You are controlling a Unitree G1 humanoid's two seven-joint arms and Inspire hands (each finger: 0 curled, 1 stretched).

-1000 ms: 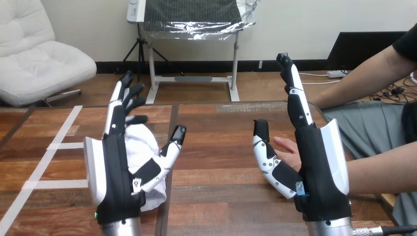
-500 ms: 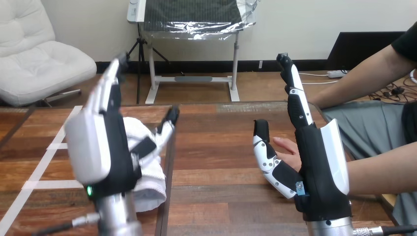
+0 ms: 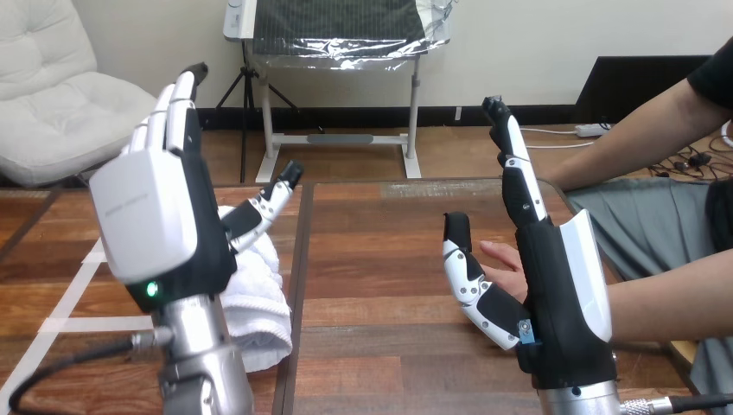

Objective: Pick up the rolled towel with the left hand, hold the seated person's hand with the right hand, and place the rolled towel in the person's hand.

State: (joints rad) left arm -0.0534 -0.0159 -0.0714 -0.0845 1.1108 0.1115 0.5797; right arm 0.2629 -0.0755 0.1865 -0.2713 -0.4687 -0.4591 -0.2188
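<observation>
White rolled towel [image 3: 262,298] on wooden table [image 3: 385,341]

Head-mounted view, forward and down, close over the wooden table [image 3: 380,337].

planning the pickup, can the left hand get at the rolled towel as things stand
Probably yes: the left hand hovers open right by the rolled towel, and nothing lies between them.

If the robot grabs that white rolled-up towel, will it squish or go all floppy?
The white rolled fluffy cloth towel would probably squish, since its surface looks soft and lumpy. It may sag or unroll a little, as no band shows around it. It likely won't slide easily on the wooden table; the cloth looks rough.
</observation>
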